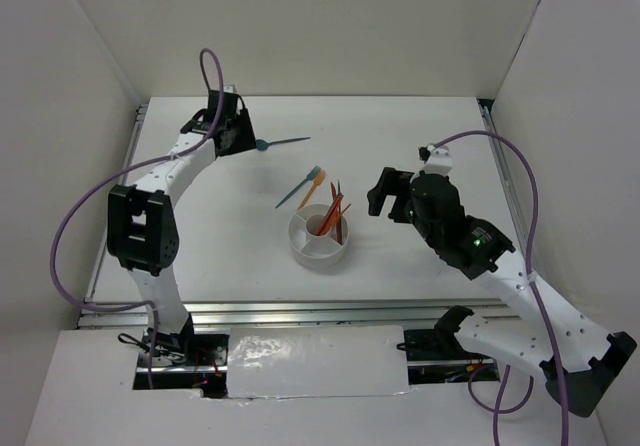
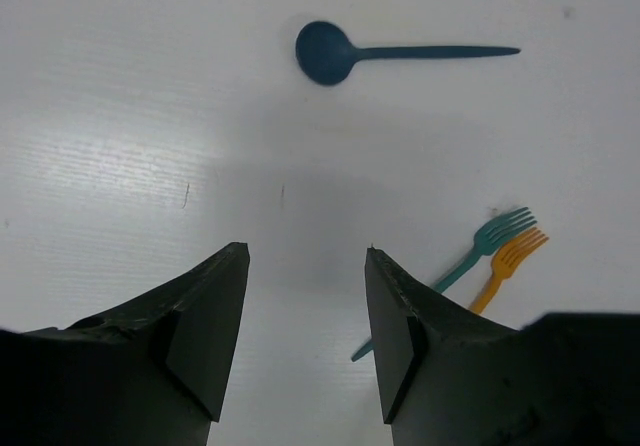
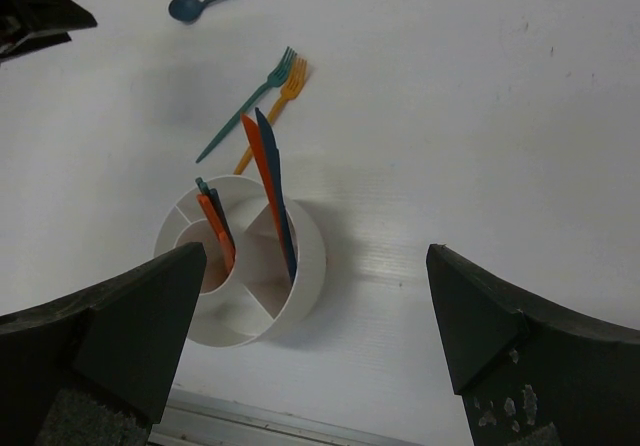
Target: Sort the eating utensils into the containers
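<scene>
Top view, near to far.

Round white divided holder [image 1: 302,247] sits mid-counter [image 1: 200,256], upright. Inner walls split it into a middle well and outer compartments. A tall orange and dark teal knife pair [image 3: 270,181] stands in an outer compartment on the holder's 3 o'clock side and leans toward 12 o'clock over the rim. A second, shorter-looking orange and teal pair [image 3: 215,221] stands nearer the middle. Can't tell for sure which compartment it is in.

Right claw [image 1: 385,193] is at 2 o'clock from the holder, near it but not touching. In its wrist view the two fingers [image 3: 130,326] are spread wide with nothing between them. The holder shows below the gap.

Teal fork [image 1: 296,190] and orange fork [image 1: 311,187] lie flat on the counter just past the holder at about 11 o'clock. They are side by side, close to each other, tines pointing away from the holder.

Blue spoon [image 1: 282,143] lies flat farther out, also at about 11 o'clock. Its bowl is toward 9 o'clock and its handle toward 3 o'clock. It is apart from the forks.

Left claw [image 1: 236,132] is at 9 o'clock of the spoon bowl, close to it. In its wrist view the fingers [image 2: 205,336] stand moderately apart over bare counter. It holds nothing and touches nothing. The spoon lies ahead of the tips, clear of them.
</scene>
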`<action>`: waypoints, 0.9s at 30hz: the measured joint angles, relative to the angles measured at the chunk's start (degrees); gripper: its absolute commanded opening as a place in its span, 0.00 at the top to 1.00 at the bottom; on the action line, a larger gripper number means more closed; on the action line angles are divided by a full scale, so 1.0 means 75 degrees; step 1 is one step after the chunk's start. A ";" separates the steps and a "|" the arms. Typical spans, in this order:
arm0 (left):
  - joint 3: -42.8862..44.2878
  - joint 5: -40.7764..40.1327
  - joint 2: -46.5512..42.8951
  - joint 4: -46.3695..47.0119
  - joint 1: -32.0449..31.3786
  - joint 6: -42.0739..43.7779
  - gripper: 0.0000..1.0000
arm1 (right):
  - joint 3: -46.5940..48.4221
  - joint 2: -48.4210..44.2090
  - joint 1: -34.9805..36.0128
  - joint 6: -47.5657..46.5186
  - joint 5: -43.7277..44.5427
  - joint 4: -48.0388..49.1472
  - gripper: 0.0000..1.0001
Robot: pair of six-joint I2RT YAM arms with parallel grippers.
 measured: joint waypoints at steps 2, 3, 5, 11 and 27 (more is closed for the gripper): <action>0.0108 -0.0280 0.0256 -0.0198 -0.0047 -0.0119 0.37 | 0.0029 -0.0009 0.0020 0.0020 0.0020 -0.0020 0.00; 0.0175 -0.0428 0.0396 -0.0297 -0.0073 -0.0152 0.37 | 0.0032 -0.0029 0.0023 0.0023 0.0026 -0.0017 0.00; 0.0344 -0.0653 0.0676 -0.0420 -0.0085 -0.0204 0.37 | 0.0032 -0.0099 0.0035 0.0032 0.0052 -0.0026 0.00; 0.1102 -0.0539 0.1801 -0.0364 0.0248 -0.0629 0.38 | 0.0041 -0.0283 0.0047 0.0055 0.0201 -0.0067 0.00; 0.3101 0.0242 0.3978 0.0035 0.0463 -0.1355 0.43 | 0.0530 0.0198 0.0111 0.0076 0.0198 -0.0108 0.00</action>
